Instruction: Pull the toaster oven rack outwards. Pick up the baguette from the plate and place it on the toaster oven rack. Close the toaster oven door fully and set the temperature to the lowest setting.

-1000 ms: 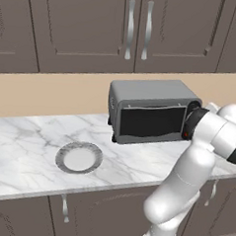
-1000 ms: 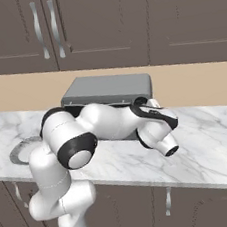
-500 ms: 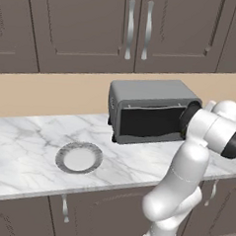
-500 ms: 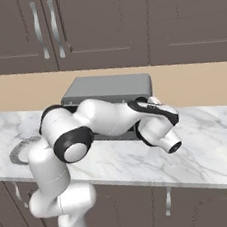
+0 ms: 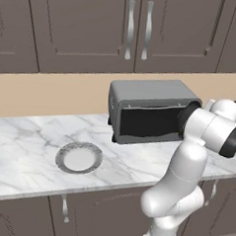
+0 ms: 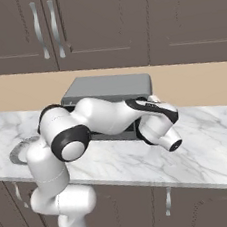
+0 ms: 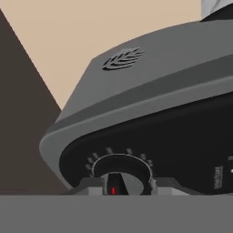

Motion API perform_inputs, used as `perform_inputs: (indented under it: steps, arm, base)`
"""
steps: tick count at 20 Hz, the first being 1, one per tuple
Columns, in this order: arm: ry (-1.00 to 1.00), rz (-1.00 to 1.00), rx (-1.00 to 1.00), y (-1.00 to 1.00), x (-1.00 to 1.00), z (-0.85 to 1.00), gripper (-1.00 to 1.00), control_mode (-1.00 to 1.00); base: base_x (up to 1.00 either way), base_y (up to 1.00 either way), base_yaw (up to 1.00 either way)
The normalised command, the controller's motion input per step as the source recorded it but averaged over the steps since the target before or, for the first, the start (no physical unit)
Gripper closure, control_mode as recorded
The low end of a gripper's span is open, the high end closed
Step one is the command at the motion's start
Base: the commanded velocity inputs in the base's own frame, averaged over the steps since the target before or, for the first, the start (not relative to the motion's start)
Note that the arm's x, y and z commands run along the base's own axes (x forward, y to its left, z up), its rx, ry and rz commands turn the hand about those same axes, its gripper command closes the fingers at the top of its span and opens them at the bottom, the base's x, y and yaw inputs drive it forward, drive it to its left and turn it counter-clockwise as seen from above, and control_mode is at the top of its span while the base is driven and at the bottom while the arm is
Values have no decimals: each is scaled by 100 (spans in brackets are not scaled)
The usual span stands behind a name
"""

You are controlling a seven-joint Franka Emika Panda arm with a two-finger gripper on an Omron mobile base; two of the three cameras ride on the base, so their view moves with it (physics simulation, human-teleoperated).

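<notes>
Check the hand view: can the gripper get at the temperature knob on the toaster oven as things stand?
Probably yes. The knob sits dead ahead at the bottom of the hand view, very close on the toaster oven black panel, with nothing between. Whether the fingers already grip it can't be told.

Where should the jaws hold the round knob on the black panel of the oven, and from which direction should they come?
Grip the knob across its round rim, one jaw on each side, coming straight at the black panel on the front of the oven. The knob stands out from the flat panel with scale marks around it, so a frontal hold should let the wrist turn it.
</notes>
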Motion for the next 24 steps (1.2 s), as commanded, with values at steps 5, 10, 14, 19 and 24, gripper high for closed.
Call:
perform_inputs:
  steps: [5, 10, 14, 19, 24]
  arm:
    - [5, 0, -13, 14, 40, 34, 100, -100]
    - [13, -6, -27, 3, 32, 25, 100, -100]
    - [15, -6, -28, 0, 37, 10, 100, -100]
    - [15, -5, -21, 0, 37, 1, 100, -100]
    - [11, -4, -16, 0, 40, 1, 100, -100]
  base:
    - [0, 0, 0]
    - [0, 0, 0]
    - [0, 0, 0]
    - [0, 0, 0]
    - [0, 0, 0]
